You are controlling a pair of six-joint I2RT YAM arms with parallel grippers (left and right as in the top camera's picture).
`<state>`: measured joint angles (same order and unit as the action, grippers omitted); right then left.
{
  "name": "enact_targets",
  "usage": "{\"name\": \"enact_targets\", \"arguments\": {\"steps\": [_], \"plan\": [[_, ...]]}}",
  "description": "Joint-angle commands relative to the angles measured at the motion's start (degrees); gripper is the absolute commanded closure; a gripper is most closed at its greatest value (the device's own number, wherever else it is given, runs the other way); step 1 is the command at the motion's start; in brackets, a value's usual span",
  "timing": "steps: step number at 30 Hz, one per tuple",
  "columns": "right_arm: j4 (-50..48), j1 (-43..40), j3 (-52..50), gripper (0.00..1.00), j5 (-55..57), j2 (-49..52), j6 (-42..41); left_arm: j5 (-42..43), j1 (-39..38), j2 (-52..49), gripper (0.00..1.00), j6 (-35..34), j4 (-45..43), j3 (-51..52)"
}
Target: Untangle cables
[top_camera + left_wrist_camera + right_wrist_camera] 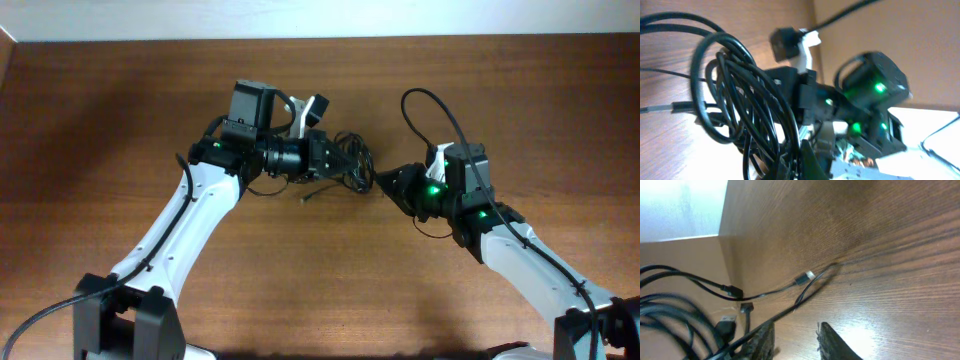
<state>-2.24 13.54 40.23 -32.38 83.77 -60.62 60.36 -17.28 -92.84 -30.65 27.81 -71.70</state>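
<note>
Barely started: cables [356,165] one knotted bundle, pinched in closed left gripper [336,166]; right gripper [795,332] parted, holding nothing clear. All separating left.

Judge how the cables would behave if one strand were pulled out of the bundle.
Probably floppy: the cables hang in loose curved loops, and one end dangles limp above the table. Likely light, since they look wire-thin from overhead. Apt to snag: the loops overlap, and the small plugs could catch as a strand is drawn out.
</note>
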Motion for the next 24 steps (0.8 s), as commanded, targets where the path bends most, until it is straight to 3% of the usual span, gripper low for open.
{"name": "enact_targets", "arguments": {"steps": [1, 2, 4, 8, 13, 21, 24], "plan": [[-0.20, -0.22, 0.20, 0.53, -0.13, 0.17, 10.84, 6.88, -0.07, 1.14, 1.00, 9.11, 0.87, -0.61], [-0.15, -0.76, 0.20, 0.45, -0.44, 0.15, 13.92, 6.67, -0.07, 1.14, 1.00, 12.76, 1.66, -0.61], [-0.15, -3.30, 0.20, 0.43, -4.46, 0.00, 17.44, 3.82, -0.07, 1.14, 1.00, 18.05, 2.49, -0.61], [-0.72, -11.41, 0.20, 0.43, -20.15, -0.81, 27.06, -0.22, -0.07, 1.14, 1.00, 18.84, 2.58, -0.61], [-2.86, -12.17, 0.20, 0.43, -35.15, -0.79, 27.41, -0.20, -0.17, 1.14, 1.00, 18.45, -0.35, -0.61], [-3.52, -4.26, 0.20, 0.43, -18.32, -0.79, 27.21, 4.42, -0.83, 1.14, 1.00, 15.98, -0.79, -0.61], [-6.38, -4.90, 0.20, 0.44, -19.74, -1.33, 27.23, 4.07, -1.46, 1.14, 1.00, 16.79, -0.81, -0.61]]}}
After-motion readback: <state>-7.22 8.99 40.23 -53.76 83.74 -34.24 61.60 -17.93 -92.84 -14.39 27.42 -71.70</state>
